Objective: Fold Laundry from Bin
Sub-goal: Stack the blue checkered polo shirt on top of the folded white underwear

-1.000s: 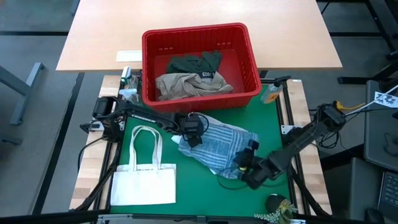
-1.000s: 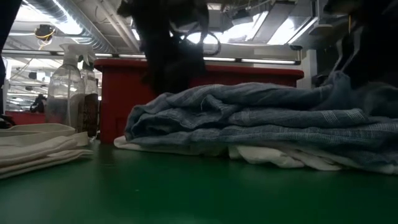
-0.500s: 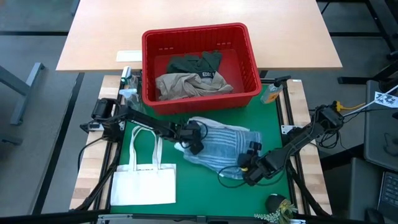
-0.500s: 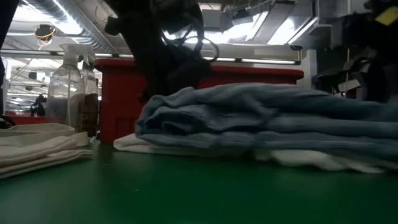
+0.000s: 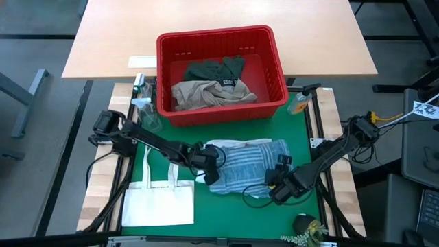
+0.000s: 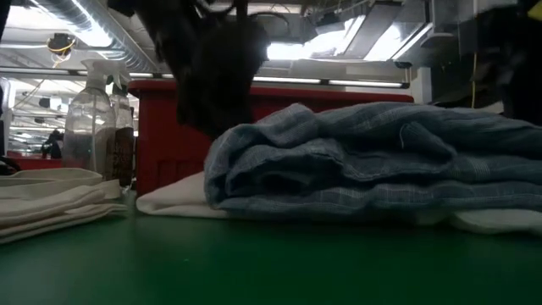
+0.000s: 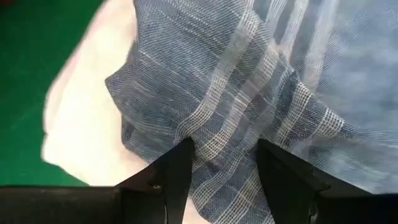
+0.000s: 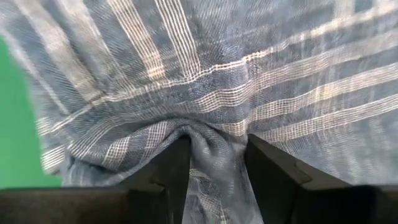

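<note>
The blue-and-white striped garment (image 5: 245,167) lies bunched on the green mat (image 5: 171,147), with white cloth (image 7: 81,124) under its left end. My left gripper (image 5: 210,163) is shut on its left end and my right gripper (image 5: 278,180) on its near right part. The red bin (image 5: 278,68) stands at the far edge of the mat. In it lie a beige garment (image 5: 206,92) and a dark green one (image 5: 218,68). My left gripper pinches a raised fold of the striped cloth (image 7: 224,140) between its two fingers (image 7: 177,165), slanting down from the table's left. The garment's bulk rests on the mat. My right gripper pinches a gathered ridge of the striped cloth (image 8: 208,134) between its two fingers (image 8: 264,162), pointing steeply down. The cloth puckers toward the fingers and lies on the mat.
A flat white tote bag (image 5: 159,200) lies at the mat's near left, close to my left arm. Clear spray bottles (image 6: 89,119) stand left of the bin. A small orange-topped item (image 5: 298,103) sits at the mat's far right corner.
My left gripper has moved toward the table's near edge, drawing the garment's left end with it. The garment lay in a slanted strip and is now pulled into a more compact, squarer heap. My right gripper has tipped at the wrist while moving a short way sideways and slightly down.
</note>
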Controlling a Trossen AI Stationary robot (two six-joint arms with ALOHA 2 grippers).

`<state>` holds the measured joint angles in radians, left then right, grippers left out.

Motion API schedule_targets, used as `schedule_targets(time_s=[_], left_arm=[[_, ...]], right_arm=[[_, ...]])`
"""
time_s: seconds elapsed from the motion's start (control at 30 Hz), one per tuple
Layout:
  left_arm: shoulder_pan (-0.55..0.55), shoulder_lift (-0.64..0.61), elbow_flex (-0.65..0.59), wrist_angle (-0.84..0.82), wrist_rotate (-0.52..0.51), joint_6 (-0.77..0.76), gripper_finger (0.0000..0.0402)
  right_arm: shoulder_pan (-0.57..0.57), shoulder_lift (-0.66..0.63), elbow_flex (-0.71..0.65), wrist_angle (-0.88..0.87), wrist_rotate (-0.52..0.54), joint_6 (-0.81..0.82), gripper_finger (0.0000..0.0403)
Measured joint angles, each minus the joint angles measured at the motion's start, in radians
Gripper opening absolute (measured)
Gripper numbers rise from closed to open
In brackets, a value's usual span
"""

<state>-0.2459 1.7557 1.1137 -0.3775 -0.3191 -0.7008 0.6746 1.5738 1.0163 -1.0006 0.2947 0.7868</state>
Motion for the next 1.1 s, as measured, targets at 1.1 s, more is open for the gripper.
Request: schedule_targets(time_s=[1.1], left_arm=[[0.005,-0.051,0.0,0.102,-0.005,0.004,0.0172]], right_arm=[[-0.001,-0.001,0.19,-0.097,0.061,-0.053,0.0154]])
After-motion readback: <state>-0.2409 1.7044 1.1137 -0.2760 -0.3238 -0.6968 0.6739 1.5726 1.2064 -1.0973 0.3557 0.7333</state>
